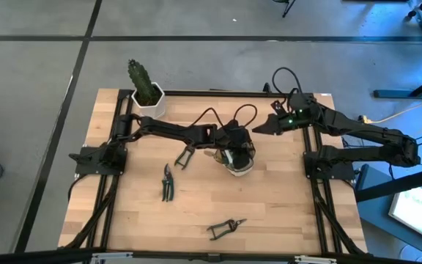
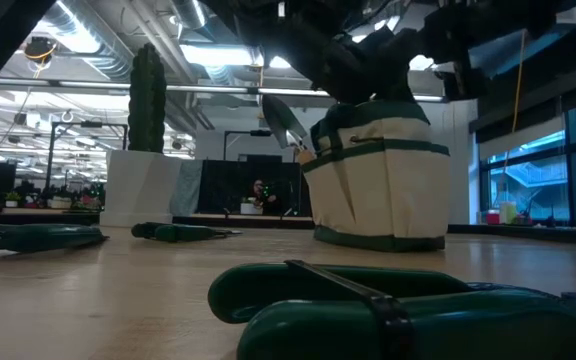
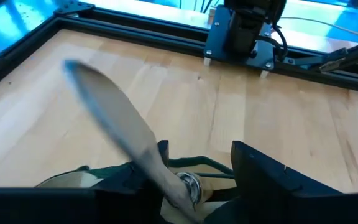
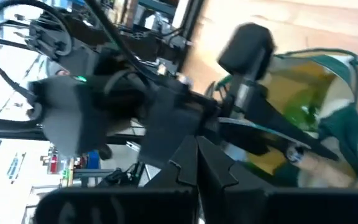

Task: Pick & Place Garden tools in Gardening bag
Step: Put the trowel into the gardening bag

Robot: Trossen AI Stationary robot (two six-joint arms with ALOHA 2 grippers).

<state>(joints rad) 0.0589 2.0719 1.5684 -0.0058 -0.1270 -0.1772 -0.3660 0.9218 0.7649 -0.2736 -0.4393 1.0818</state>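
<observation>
Steel trowel [image 3: 114, 121] — stiff, slick blade; hold wooden handle. Left gripper [image 1: 234, 152] jaws parted over soft bag [image 1: 239, 163], trowel between; right gripper [image 1: 258, 128] clenched empty, 2 o'clock.

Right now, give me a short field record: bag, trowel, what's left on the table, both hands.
bag: gardening bag upright, mid-table
trowel: silver trowel blade up, leaning out of the bag's mouth
left hand: left hand over the bag, fingers apart either side of the trowel
right hand: right hand shut, empty, beside the bag
still out: shears; second tool near the front edge
bystander: cactus in white pot
</observation>
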